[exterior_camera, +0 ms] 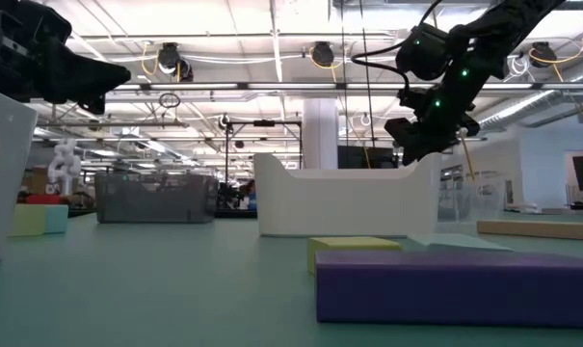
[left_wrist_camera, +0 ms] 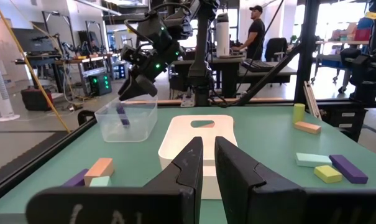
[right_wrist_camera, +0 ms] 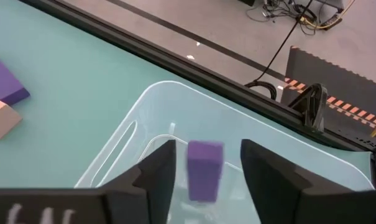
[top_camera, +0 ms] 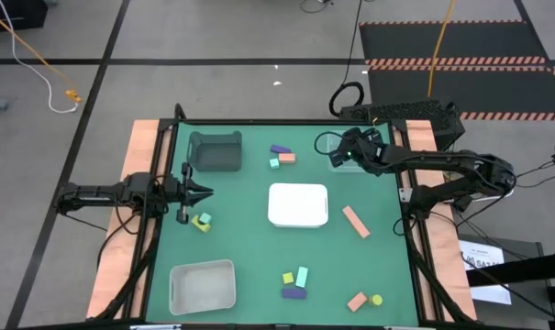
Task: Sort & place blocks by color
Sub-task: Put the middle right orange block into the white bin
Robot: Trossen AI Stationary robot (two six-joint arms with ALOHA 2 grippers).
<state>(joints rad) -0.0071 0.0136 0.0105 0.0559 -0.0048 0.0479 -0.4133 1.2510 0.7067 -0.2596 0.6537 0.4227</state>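
We see the right gripper [right_wrist_camera: 206, 171] poised over the clear plastic tray [top_camera: 337, 163] at the far right of the green table [top_camera: 259, 238]. Its two dark fingers [right_wrist_camera: 156, 171] stand apart, and a small purple block [right_wrist_camera: 204, 169] sits in the gap between them with space on either side, so nothing is clamped. In the left wrist view the same purple block [left_wrist_camera: 122, 116] shows inside the clear tray's walls, below the gripper.

The left gripper [top_camera: 201, 193] waits at the left side of the table, near the dark grey tray [top_camera: 215, 151], its fingers [left_wrist_camera: 191, 165] drawn close together and holding nothing.

The other blocks lie scattered on the table. A purple bar [top_camera: 279, 148], a salmon-pink block [top_camera: 287, 158] and a mint green cube [top_camera: 273, 163] sit together at the far middle, left of the clear tray. A yellow and mint pair [top_camera: 202, 221] rests just beside the left gripper. A long salmon-pink bar [top_camera: 355, 221] lies right of the white square tray [top_camera: 298, 204] at the centre. Near the front edge we find a yellow cube [top_camera: 288, 278], a mint bar [top_camera: 302, 276] and a purple bar [top_camera: 294, 292] clustered, and further right a salmon-pink block [top_camera: 356, 301] beside a yellow piece [top_camera: 376, 299]. A white basket-like tray [top_camera: 203, 286] stands at the near left.
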